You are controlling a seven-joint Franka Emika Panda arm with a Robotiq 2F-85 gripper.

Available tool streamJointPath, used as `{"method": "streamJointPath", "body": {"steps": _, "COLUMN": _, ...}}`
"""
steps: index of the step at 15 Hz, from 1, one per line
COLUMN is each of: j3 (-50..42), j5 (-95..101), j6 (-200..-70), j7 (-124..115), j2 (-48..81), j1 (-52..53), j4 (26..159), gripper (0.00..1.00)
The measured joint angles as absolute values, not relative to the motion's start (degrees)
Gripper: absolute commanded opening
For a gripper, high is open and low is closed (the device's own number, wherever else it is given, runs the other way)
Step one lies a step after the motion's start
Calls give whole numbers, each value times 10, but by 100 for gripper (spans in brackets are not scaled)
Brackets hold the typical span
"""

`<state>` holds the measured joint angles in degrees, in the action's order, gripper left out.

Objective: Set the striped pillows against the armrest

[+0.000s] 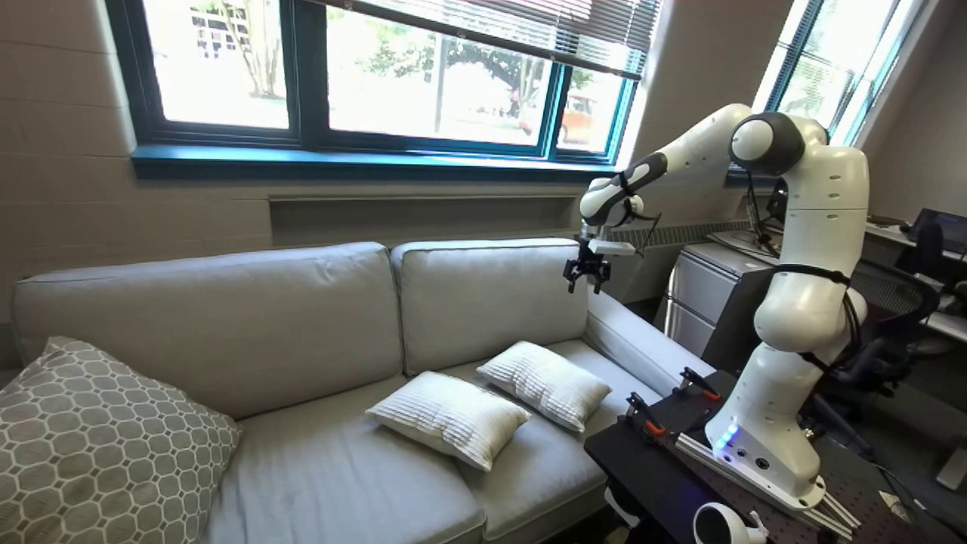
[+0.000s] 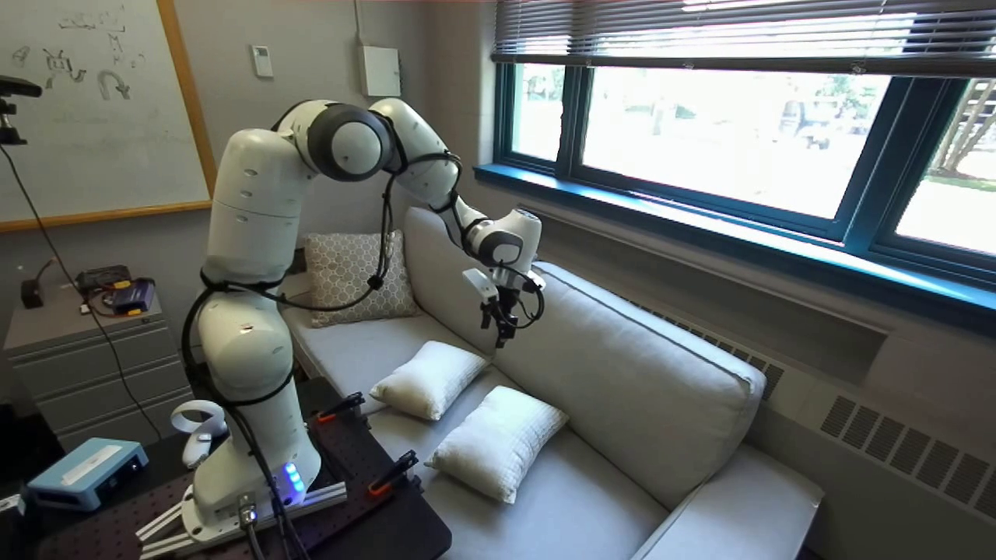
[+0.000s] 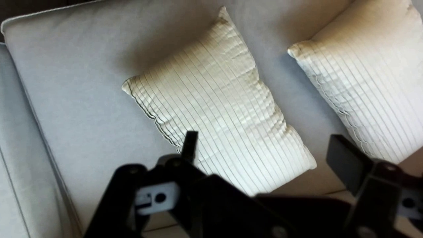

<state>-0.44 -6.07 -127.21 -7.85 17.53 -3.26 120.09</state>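
On the sofa (image 1: 219, 317), the near pillow (image 1: 544, 387) and the far pillow (image 1: 451, 418), both striped, lie flat and side by side, with a narrow strip of the seat (image 1: 325, 461) between them. The near pillow is closer to the armrest (image 1: 642, 344), yet a stretch of the seat separates the two, as the wrist view also shows. The far pillow lies nearer to the middle of the sofa.

The gripper (image 1: 584, 290) hangs in the air before the sofa's back (image 1: 491, 302), at the armrest end, higher than both pillows and pointing downward. Its fingers (image 3: 190, 145) are spread wide from each other; in the wrist view, the near pillow lies below and apart from them, and the far pillow shows at the right edge.

At the opposite end of the sofa, a large lattice cushion (image 1: 106, 446) stands tilted. The arm (image 1: 820, 227) is mounted on a dark table (image 1: 634, 461), which is placed in front of the sofa; two clamps (image 1: 642, 412) with orange parts are at its edge. In an exterior view, a blue box (image 2: 87, 470) and a white controller (image 2: 197, 449) are near the arm. Behind the sofa there is the window (image 1: 423, 83), and its blind (image 1: 566, 30) is partly lowered.
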Motion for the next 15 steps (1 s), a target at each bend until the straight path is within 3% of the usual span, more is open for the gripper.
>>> {"method": "streamJointPath", "body": {"steps": 8, "j3": -23, "j5": 2, "j6": -1273, "j7": -135, "j2": 192, "j1": -12, "j4": 1192, "gripper": 100}}
{"method": "streamJointPath", "body": {"steps": 15, "j3": -44, "j5": 23, "j6": -1347, "j7": -223, "j2": 395, "j1": 17, "j4": 1088, "gripper": 100}}
